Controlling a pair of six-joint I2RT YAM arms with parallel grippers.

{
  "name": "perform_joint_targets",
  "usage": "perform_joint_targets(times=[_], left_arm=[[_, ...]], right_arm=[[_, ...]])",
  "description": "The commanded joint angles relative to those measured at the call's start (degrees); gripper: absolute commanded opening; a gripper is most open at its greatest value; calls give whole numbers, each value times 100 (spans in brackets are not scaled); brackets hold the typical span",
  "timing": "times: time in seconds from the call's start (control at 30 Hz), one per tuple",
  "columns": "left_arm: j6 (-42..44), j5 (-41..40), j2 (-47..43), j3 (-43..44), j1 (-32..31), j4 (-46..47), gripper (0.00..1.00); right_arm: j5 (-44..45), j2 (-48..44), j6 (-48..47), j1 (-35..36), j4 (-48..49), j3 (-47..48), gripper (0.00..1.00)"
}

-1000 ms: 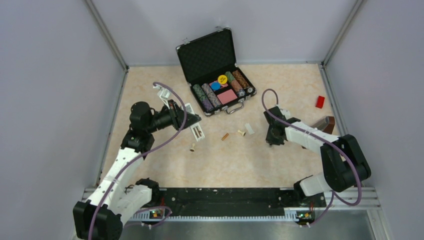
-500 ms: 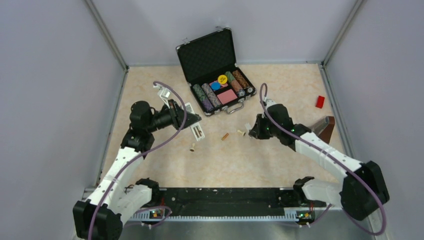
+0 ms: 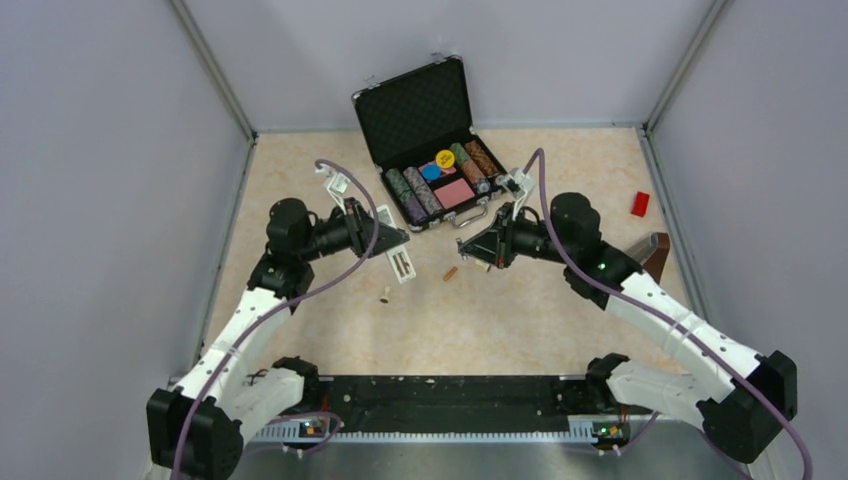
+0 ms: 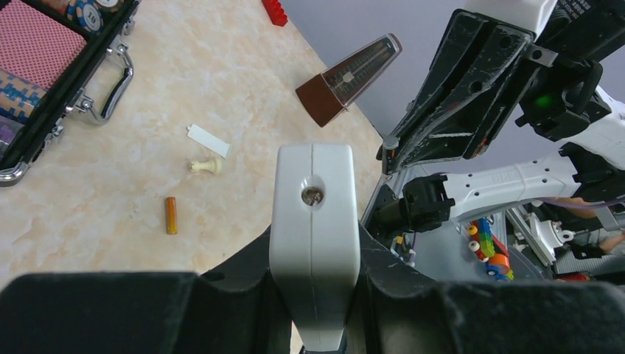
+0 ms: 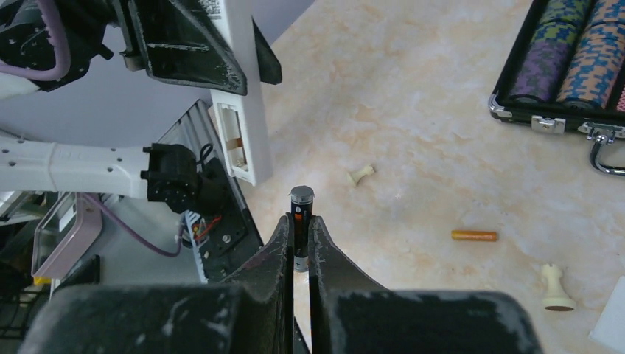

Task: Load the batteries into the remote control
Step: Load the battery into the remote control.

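Observation:
My left gripper (image 3: pixel 388 238) is shut on the white remote control (image 3: pixel 400 265) and holds it tilted above the table. In the left wrist view the remote's end (image 4: pixel 313 214) sticks out between the fingers. My right gripper (image 3: pixel 475 250) is shut on the blackish battery (image 5: pixel 301 210) and holds it in the air to the right of the remote. The right wrist view shows the remote (image 5: pixel 239 110) with its dark slot facing the battery, a short gap apart. The copper-orange battery (image 3: pixel 451 272) lies on the table between the arms; it also shows in both wrist views (image 4: pixel 171 215) (image 5: pixel 474 235).
An open black chip case (image 3: pixel 440 180) stands at the back centre. A cream pawn peg (image 3: pixel 385 296) lies below the remote, another (image 4: pixel 205 167) near a flat white strip (image 4: pixel 208 140). A brown metronome (image 3: pixel 655 255) and a red brick (image 3: pixel 640 203) sit at the right.
My right arm has lifted off the table and swung left with the blackish battery, towards the remote. My left gripper has shifted slightly right with the remote.

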Motion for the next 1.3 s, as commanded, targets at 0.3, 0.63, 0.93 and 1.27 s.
perform_joint_targets(times=[0.3,0.63,0.93,1.27], left_arm=[[-421,-1,384,303,-431,742,0],[-2121,-119,1682,438,-606,611,0],[-1942,-168,2229,650,-891,-12,0],[-1980,-232,2655,724,-1100,27,0]], right_arm=[[-471,160,102,492,380,276,0],[1942,895,1604,1133,-1963,1322,0],[1846,1391,1898,1301,-2814,1677,0],[1600,1741,2142,1394,-2860,1872,0]])
